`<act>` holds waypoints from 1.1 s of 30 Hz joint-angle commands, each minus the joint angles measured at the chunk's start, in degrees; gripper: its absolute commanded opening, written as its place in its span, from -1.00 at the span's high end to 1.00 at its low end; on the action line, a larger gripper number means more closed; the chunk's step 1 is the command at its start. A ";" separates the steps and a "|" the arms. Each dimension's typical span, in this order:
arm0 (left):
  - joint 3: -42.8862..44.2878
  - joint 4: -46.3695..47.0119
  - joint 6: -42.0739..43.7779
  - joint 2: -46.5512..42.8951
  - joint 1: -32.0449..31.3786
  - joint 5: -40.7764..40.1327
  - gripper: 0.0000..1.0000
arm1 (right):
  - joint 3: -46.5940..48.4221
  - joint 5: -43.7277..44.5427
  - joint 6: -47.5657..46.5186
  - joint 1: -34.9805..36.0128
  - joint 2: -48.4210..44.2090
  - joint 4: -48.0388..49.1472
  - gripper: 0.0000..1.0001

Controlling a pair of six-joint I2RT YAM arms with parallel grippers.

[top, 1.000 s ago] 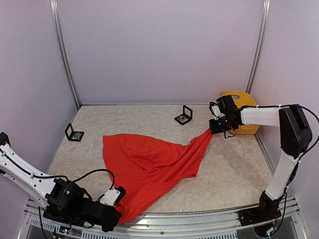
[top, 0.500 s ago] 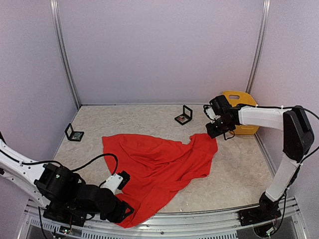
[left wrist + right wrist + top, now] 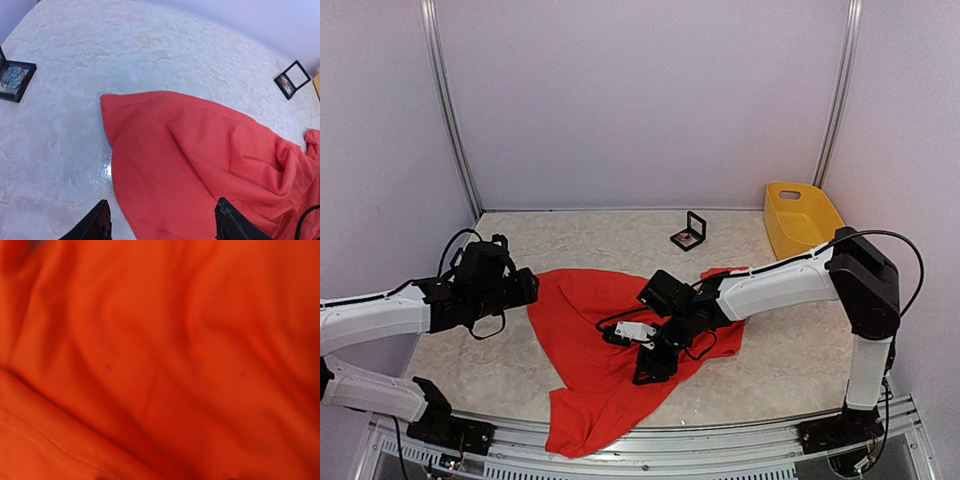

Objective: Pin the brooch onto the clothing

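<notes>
left arm (image 3: 380, 315) folded inward, left pincer (image 3: 162, 225) apart | right arm (image 3: 770, 285) stretched over clothing (image 3: 582, 335), right pincer (image 3: 653, 366) apart, aimed down

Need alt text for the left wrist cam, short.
A crumpled red T-shirt lies on a pale marbled table, with the left gripper open above it. A small black case sits at the left edge, another case at the right.
</notes>
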 commanded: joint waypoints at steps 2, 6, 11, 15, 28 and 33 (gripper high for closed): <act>-1.29 13.52 -0.94 10.65 5.74 3.97 -0.39 | -0.22 -3.35 -1.38 -0.11 -0.06 -0.21 0.21; 1.11 16.13 -2.58 19.98 8.41 3.97 -0.45 | -1.29 -6.46 -2.01 0.12 -0.83 -1.01 0.78; 4.55 17.77 -3.12 29.01 10.84 4.90 -0.43 | -2.00 -6.49 -2.84 1.60 -4.81 -3.06 1.00; 6.32 18.73 -2.96 33.78 11.46 6.03 -0.30 | -5.80 -6.03 -2.26 4.90 -10.34 -2.83 1.00; 5.77 21.60 -1.22 37.42 11.84 9.45 1.00 | -22.29 -9.62 9.99 12.01 -15.85 -0.03 0.57; 3.87 22.38 -1.01 34.51 11.43 11.13 1.00 | -19.01 -8.44 8.89 11.25 -23.05 -4.76 0.14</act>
